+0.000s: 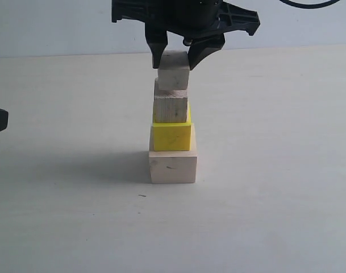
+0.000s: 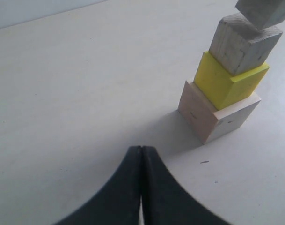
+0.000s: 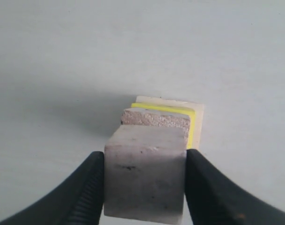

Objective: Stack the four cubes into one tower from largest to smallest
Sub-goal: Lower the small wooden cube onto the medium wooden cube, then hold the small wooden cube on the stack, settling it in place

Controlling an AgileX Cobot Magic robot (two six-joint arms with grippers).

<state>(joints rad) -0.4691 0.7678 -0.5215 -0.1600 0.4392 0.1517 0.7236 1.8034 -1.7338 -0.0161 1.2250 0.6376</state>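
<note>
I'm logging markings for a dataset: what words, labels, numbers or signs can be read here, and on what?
None: no view shows readable text. The large pale cube, yellow cube, smaller wood cube, smallest cube and table carry no lettering; the dark specks on the large pale cube are not characters.

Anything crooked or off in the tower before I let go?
Slightly. The smallest cube, gripped by the right gripper, looks twisted relative to the smaller bare wood cube beneath it in the left wrist view. The yellow cube and large pale cube sit roughly square. No damage.
</note>
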